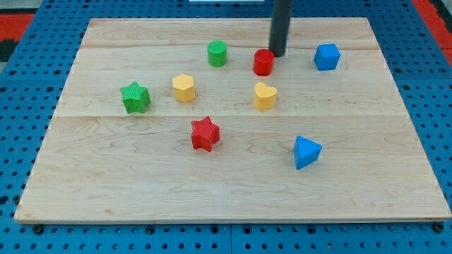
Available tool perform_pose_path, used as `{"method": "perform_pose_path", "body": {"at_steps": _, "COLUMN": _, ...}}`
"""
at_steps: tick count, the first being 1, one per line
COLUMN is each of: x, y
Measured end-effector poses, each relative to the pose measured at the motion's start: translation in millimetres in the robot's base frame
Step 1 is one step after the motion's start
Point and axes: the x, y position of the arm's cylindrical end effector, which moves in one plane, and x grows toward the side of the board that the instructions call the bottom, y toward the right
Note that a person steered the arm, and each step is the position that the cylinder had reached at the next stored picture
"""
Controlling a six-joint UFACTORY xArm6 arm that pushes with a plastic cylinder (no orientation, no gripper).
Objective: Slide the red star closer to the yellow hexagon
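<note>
My tip [277, 55] sits beside the red plastic cylinder [263, 62], possibly touching; no fingers. Red plastic star [205, 133] mid-board, yellow plastic hexagon [183, 88] near, gap between.

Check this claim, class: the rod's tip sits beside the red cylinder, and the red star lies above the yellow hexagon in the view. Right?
Not quite. My tip does sit beside the red cylinder, but the camera view shows the red star below the yellow hexagon, slightly to its right.
</note>
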Motion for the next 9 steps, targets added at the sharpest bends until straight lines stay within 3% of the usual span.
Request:
{"method": "perform_pose_path", "body": {"at_steps": 1, "x": 49.3, "y": -11.9}}
{"method": "perform_pose_path", "body": {"at_steps": 2, "x": 20.9, "y": -101.7}}
{"method": "perform_pose_path", "body": {"at_steps": 3, "x": 42.4, "y": -102.7}}
{"method": "perform_pose_path", "body": {"at_steps": 5, "x": 149.9, "y": -131.0}}
{"method": "perform_pose_path", "body": {"at_steps": 6, "x": 181.2, "y": -94.9}}
{"method": "perform_pose_path", "body": {"at_steps": 7, "x": 238.5, "y": -110.4}}
{"method": "perform_pose_path", "body": {"at_steps": 8, "x": 252.2, "y": -187.0}}
{"method": "perform_pose_path", "body": {"at_steps": 9, "x": 203.7, "y": -177.6}}
